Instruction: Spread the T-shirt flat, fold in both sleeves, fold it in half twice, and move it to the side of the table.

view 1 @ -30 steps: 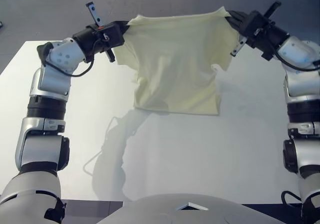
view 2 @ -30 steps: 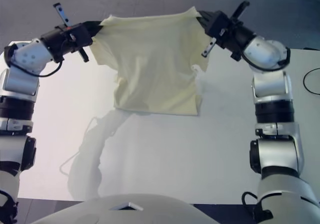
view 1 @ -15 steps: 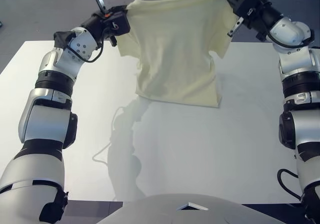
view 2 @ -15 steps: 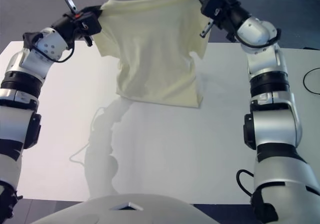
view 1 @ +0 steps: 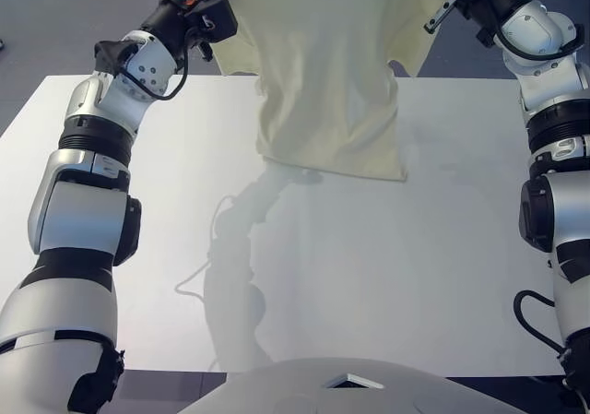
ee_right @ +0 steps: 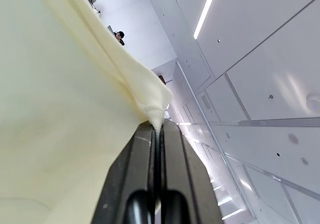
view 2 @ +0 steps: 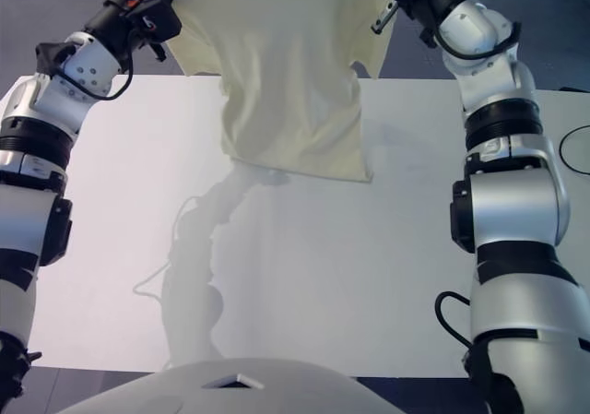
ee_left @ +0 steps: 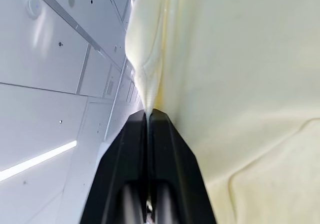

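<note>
One white table (view 1: pixel 369 276) stretches away, and over its far half hangs the T-shirt (view 1: pixel 327 73) — pale yellow, limp, creased down the middle, a sleeve drooping at either side. Its bottom hem hangs low by the tabletop; whether it touches I cannot tell. Higher and farther off, each top corner is pinched to a point — the left gripper (ee_left: pixel 148 115) clamped tight on one shoulder, the right gripper (ee_right: pixel 157 126) on the other, cloth bunched at the fingertips.

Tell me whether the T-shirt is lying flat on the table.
No, the T-shirt hangs upright over the table, with the left gripper and the right gripper pinching its upper corners.
</note>
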{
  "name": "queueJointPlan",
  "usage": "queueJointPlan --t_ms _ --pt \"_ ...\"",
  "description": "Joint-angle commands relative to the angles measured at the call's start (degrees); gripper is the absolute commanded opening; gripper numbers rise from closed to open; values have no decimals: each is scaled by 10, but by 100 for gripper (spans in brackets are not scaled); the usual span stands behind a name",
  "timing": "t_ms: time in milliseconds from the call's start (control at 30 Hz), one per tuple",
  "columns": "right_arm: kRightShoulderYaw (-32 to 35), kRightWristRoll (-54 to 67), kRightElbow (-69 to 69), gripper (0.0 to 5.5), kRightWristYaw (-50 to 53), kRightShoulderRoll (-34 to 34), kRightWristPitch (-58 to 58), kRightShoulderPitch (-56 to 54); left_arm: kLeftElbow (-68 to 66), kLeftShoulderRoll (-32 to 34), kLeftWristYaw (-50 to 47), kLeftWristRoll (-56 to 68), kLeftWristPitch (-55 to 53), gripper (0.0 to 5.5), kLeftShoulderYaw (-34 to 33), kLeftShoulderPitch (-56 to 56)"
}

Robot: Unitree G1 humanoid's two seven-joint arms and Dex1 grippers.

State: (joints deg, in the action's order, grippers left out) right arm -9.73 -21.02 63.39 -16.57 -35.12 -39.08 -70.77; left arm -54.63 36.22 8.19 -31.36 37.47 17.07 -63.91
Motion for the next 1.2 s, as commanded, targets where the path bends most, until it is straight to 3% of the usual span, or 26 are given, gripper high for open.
queueJointPlan --t_ms 33,233,367,500,800,1200 --pt "16 44 -96 0 -67 -46 -22 84 134 63 91 52 13 3 -15 121" --pt "60 185 -458 0 -217 -138 78 370 420 151 220 146 -40 3 -55 355" --pt "93 280 -673 0 -288 -198 168 561 544 191 269 191 -71 3 -76 487" --pt "128 330 -803 0 -361 -256 210 731 637 232 312 229 -94 3 -109 592" --pt "201 355 -905 0 -475 -308 257 918 775 288 417 316 -104 3 -136 749" --pt "164 284 -927 0 -555 -329 255 1034 803 317 513 303 -132 3 -106 897"
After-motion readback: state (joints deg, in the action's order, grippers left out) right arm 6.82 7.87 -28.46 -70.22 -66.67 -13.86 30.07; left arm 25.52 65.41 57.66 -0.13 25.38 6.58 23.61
